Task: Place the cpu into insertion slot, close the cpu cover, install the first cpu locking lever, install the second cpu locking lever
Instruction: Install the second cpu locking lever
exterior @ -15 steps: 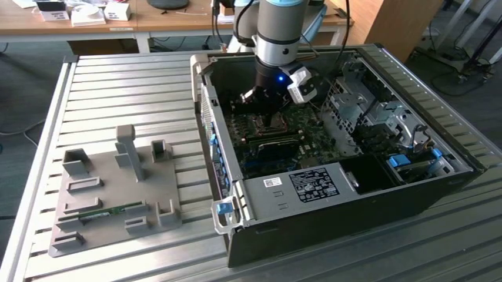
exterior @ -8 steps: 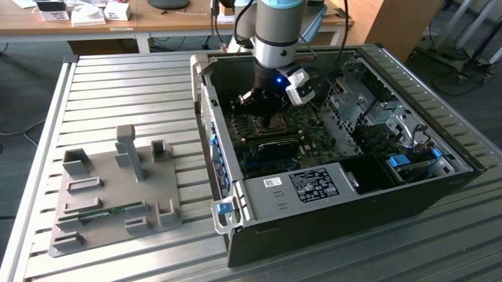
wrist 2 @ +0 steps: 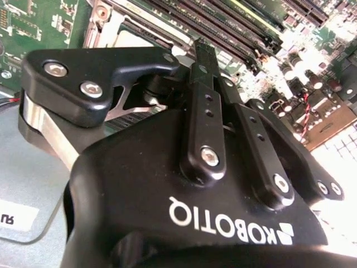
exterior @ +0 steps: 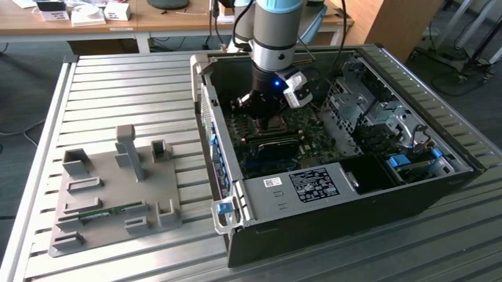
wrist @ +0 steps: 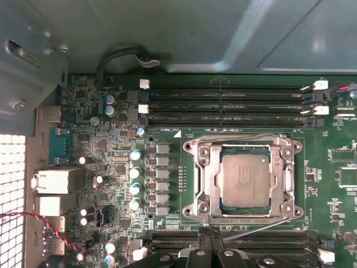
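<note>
In the first wrist view the cpu (wrist: 245, 180) lies flat in the insertion slot (wrist: 191, 147), its pale silver face up. The cpu cover (wrist: 207, 177) is down around it as a silver frame. One thin wire lever (wrist: 240, 137) runs straight along the socket's far edge. The other lever (wrist: 257, 227) slants out from the near edge, close to my gripper (wrist: 206, 252). In the exterior view the gripper (exterior: 271, 120) reaches down into the open computer case (exterior: 206, 117) over the green board. In the second wrist view its black fingers (wrist 2: 202, 84) stand together, nothing seen between them.
Long black memory slots (wrist: 228, 103) flank the socket on both sides. Silver port blocks (wrist: 53, 184) and a red-black wire (wrist: 33, 220) sit at the board's edge. Outside the case, a grey fixture plate (exterior: 110, 194) with a memory stick lies on the metal table (exterior: 126, 88).
</note>
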